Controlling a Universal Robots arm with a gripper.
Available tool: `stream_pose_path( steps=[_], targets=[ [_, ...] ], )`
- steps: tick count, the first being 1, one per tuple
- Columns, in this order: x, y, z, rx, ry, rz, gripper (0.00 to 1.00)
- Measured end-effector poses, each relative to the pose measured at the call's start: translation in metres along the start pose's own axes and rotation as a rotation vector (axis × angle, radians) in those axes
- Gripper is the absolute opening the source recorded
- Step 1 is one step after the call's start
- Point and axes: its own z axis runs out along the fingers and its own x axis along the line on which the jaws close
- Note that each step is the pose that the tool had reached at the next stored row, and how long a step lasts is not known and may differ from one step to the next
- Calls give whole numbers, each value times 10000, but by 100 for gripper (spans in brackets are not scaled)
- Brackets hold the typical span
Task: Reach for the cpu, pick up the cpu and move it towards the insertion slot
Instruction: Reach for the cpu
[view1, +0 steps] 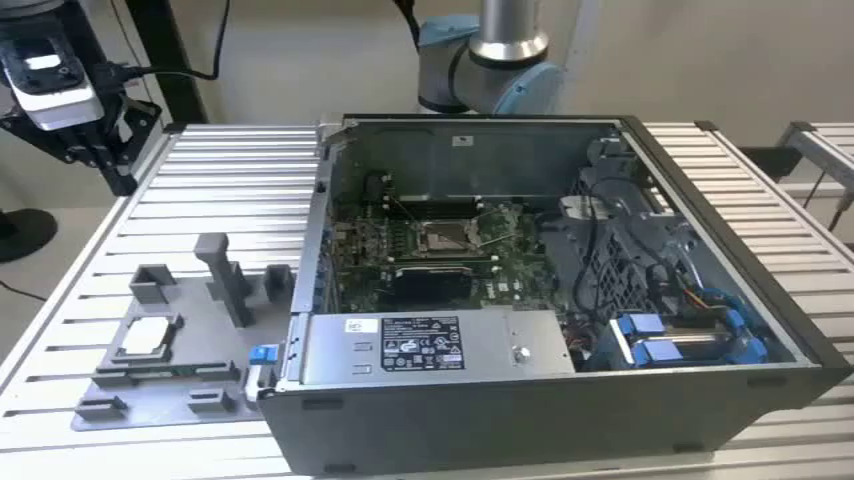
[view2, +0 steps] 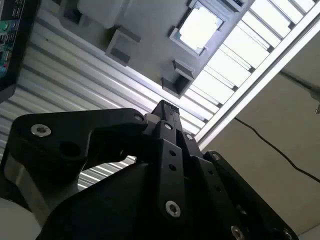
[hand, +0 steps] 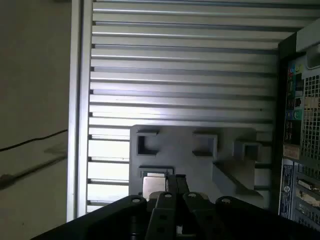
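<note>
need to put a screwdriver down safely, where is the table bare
The ribbed metal table is bare beyond the grey plastic fixture plate, on the exterior view's left of the open dark computer case. A narrower bare strip runs along the case's other side. Crowded: the fixture plate, with its blocks and the whitish square cpu, and the case's inside.

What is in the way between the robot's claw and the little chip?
Nothing visible is. In the first wrist view, open air separates the gripper from the cpu, which lies uncovered in the grey fixture.
</note>
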Motion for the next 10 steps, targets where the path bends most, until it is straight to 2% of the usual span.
stream_pose_path(
  steps=[10],
  targets=[
    [0,0,0,0,0,0,0]
  ],
)
